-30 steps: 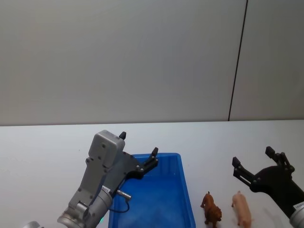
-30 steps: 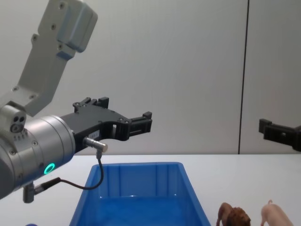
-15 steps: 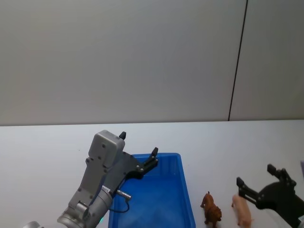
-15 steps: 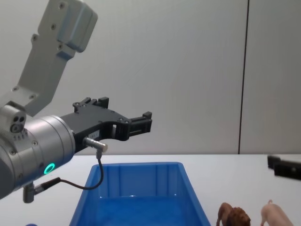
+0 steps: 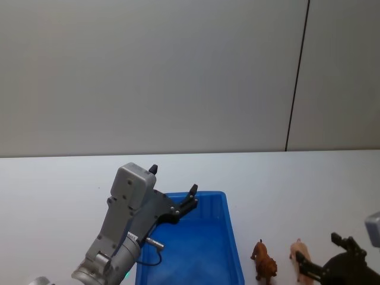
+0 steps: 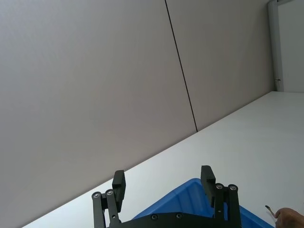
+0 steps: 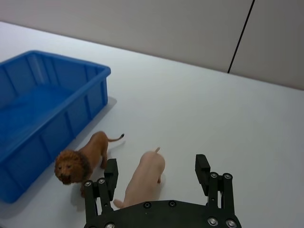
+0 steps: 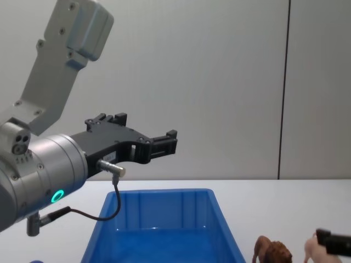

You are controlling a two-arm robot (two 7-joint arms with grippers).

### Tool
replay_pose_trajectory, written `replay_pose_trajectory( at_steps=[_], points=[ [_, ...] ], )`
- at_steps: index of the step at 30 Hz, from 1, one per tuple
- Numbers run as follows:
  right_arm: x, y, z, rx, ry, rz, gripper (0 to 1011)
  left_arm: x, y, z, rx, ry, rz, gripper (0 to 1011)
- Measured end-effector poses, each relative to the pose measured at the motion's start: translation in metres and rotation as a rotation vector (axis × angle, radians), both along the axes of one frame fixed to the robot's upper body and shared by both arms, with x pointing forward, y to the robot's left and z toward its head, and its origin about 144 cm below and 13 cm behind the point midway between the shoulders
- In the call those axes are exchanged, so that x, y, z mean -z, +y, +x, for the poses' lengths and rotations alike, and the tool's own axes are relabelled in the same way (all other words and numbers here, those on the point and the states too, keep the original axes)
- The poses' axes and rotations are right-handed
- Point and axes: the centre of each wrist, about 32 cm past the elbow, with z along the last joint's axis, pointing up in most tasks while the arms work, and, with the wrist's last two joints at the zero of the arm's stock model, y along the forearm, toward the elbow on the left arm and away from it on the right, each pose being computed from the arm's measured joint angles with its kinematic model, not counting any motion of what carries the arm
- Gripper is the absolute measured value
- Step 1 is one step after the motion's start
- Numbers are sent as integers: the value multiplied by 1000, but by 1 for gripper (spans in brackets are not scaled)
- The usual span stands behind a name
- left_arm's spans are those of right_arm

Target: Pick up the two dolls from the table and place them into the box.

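Dolls stand side by side on the matte white table (image 7: 213, 109): a smooth, rounded pale pink pig (image 7: 145, 178) and a brown lion (image 7: 83, 156) with a shaggy mane; the lion is just beside the blue box (image 7: 88, 102), a glossy plastic bin with sloped walls and a rim; the right gripper (image 7: 156, 162) is low over the pig, its blocky black fingers spread wide to either side; the left gripper (image 6: 162, 176) hovers open above the box.
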Motion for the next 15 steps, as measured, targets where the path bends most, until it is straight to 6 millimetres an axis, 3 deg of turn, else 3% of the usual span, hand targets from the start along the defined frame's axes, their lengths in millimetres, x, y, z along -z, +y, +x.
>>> replay_pose_trajectory(
  at_steps=[12, 15],
  points=[
    [16, 6, 2, -14, 83, -7, 1001, 0, 0, 0, 0, 0, 0, 1001],
    [20, 9, 4, -17, 104, -5, 960, 0, 0, 0, 0, 0, 0, 1001]
  ],
)
